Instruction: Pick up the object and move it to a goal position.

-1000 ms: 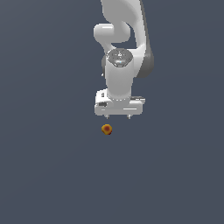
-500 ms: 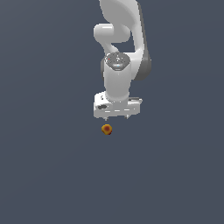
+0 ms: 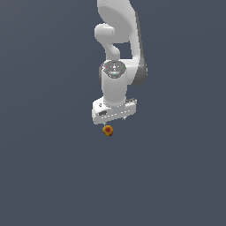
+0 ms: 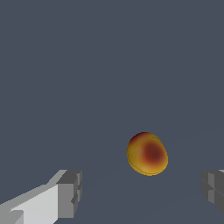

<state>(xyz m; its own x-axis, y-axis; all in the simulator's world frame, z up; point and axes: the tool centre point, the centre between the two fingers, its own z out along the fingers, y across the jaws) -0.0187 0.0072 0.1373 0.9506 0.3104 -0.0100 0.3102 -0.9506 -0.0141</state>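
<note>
In the exterior view, the white arm (image 3: 118, 53) is seen reaching down from the top of the frame, its wrist pointed straight at the grey tabletop (image 3: 44, 176). The gripper (image 3: 114, 119) is hung just above the ball (image 3: 107, 130), which lies on the tabletop a shade toward the exterior view's left of the gripper's middle. A small gap is seen between the gripper's underside and the ball, so no contact is made. The ball is shown orange-yellow with a dark red patch, and it is far smaller than the gripper body above it. The fingers themselves are barely made out from here, only short stubs under the white block.

In the wrist view, the ball (image 4: 147, 153) is caught plainly, the red spot turned to the camera. One finger (image 4: 65, 194) is seen on one side and the other at the far edge of the frame, and the ball is placed between them, nearer the far-edge one. The jaws are spread wide, well apart from the ball on both sides, and nothing is pinched. The tabletop (image 4: 87, 65) is shown as plain grey all round.
</note>
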